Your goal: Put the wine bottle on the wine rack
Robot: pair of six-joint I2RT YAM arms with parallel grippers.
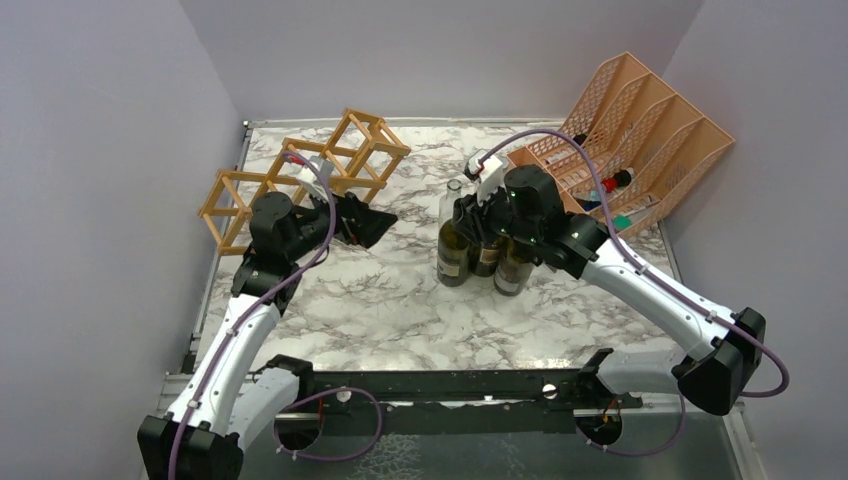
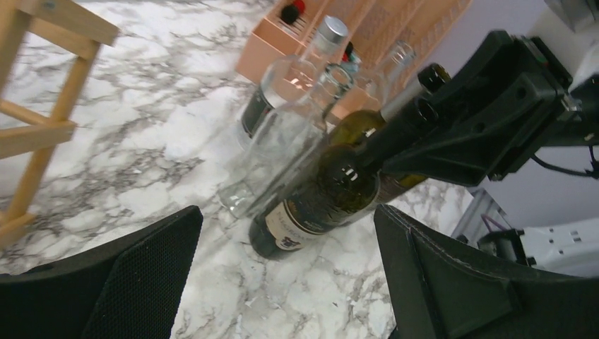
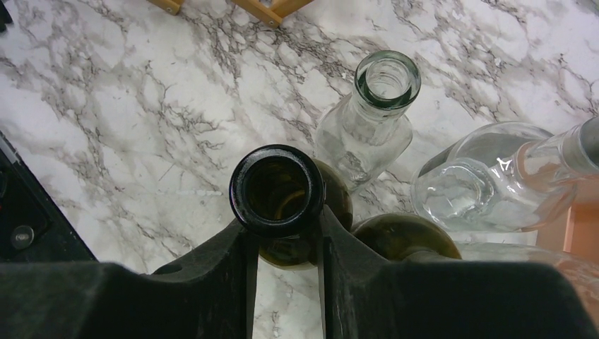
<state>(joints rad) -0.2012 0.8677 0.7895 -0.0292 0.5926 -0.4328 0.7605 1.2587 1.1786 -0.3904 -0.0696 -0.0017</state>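
Right gripper [image 3: 284, 226] clamped on the neck of the upright wine bottle [image 2: 328, 194].
The bottle stands among other bottles [image 3: 367, 127] on the desk [image 1: 400, 300], long axis vertical; the wine rack [image 1: 240, 177] lies well to its left, beside the left gripper [image 1: 365, 225], whose jaws stand apart.

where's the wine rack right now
In the top view the wine rack sits at the table's far left, just behind the left gripper and across the marble from the standing bottles.

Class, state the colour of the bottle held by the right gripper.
Dark olive-green glass; the wine bottle shows best in the right wrist view.
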